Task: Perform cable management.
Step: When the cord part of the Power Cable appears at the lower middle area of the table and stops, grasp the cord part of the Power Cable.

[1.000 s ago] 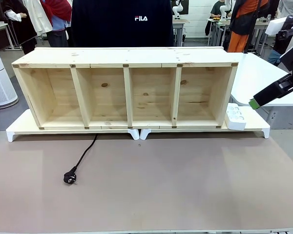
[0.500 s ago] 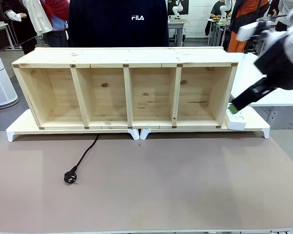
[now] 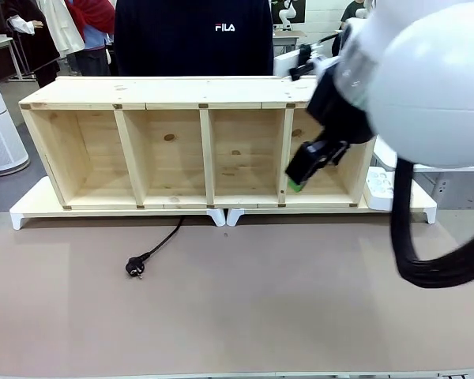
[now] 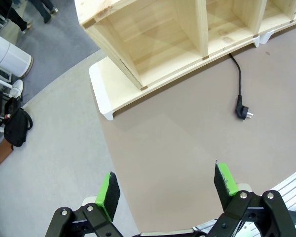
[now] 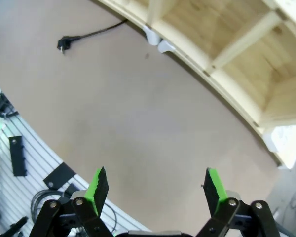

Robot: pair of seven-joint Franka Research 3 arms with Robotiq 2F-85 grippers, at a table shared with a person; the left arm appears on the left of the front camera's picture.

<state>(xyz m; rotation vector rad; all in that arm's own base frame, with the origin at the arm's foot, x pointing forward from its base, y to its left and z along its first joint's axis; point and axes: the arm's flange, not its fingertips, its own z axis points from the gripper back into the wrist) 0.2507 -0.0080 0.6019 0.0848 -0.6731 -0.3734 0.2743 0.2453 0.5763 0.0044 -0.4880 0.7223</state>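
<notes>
Right gripper (image 5: 153, 186) wide open, empty, before wooden shelf (image 3: 166, 93); left gripper (image 4: 166, 185) also open; cable (image 3: 159, 248) lies loose on bench (image 3: 300, 308) before shelf.

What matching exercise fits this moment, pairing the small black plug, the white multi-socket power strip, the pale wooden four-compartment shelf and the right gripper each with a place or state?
Things:
1. small black plug
2. white multi-socket power strip
3. pale wooden four-compartment shelf
4. right gripper

Places or states:
A. spans both white risers
B. jaws open, holding nothing
C. lying on the brown table mat
D. beside the shelf's right end

Pairs: 1-C, 2-D, 3-A, 4-B
</notes>
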